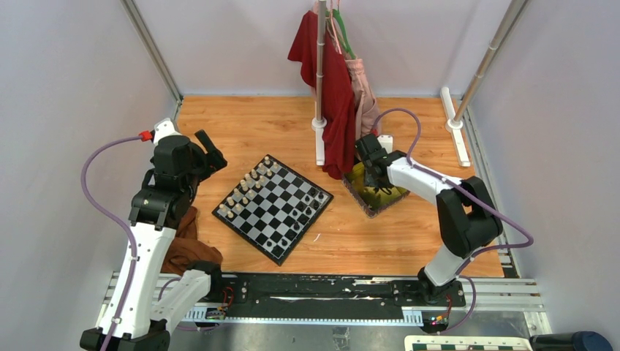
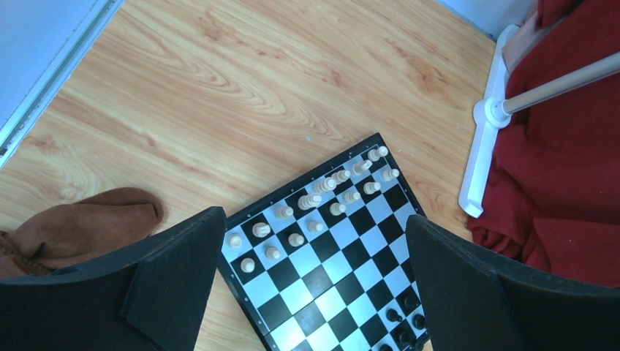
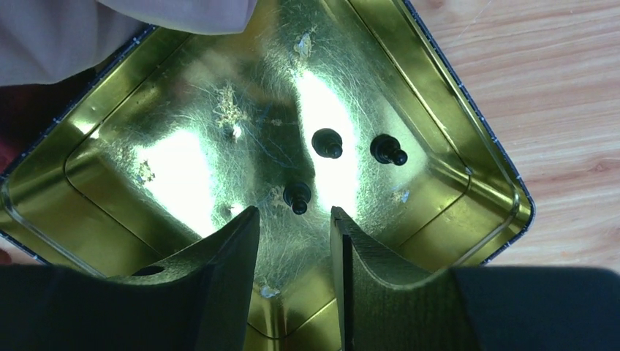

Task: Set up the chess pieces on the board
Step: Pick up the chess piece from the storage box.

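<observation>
The right gripper [image 3: 295,241] is closing, still empty, low over the tray [image 3: 468,139], right of the board [image 1: 273,207]; three black pieces [image 3: 327,142] are lying inside. It should be lowering around the nearest one, closing gently

I see pale walls [image 1: 73,88] enclosing a wooden tabletop [image 1: 241,124], evenly lit, with red and pink garments [image 1: 334,88] hanging on a white stand [image 1: 319,150].
</observation>
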### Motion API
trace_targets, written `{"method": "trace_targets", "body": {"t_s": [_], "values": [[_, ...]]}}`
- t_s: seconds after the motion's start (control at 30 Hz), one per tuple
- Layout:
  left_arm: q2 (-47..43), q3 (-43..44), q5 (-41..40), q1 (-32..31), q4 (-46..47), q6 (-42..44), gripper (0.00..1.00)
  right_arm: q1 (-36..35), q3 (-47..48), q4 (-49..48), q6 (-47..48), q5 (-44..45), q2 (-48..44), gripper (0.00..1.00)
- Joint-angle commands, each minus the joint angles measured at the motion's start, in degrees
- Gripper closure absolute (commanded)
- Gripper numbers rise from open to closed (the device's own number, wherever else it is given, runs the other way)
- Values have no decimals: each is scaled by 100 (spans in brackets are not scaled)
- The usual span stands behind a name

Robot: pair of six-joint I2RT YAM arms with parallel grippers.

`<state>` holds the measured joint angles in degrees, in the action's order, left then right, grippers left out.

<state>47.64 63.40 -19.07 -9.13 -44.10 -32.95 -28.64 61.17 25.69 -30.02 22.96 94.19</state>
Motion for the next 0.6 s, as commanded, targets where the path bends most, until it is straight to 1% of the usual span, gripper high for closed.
{"method": "trace_targets", "body": {"t_s": [0.0,0.57], "values": [[47,-43,-8,42,86,102,0,153,-61,-88,-101,-54,148,56],[123,-58,-48,42,87,127,0,317,-78,-247,-31,-239,404,63]]}}
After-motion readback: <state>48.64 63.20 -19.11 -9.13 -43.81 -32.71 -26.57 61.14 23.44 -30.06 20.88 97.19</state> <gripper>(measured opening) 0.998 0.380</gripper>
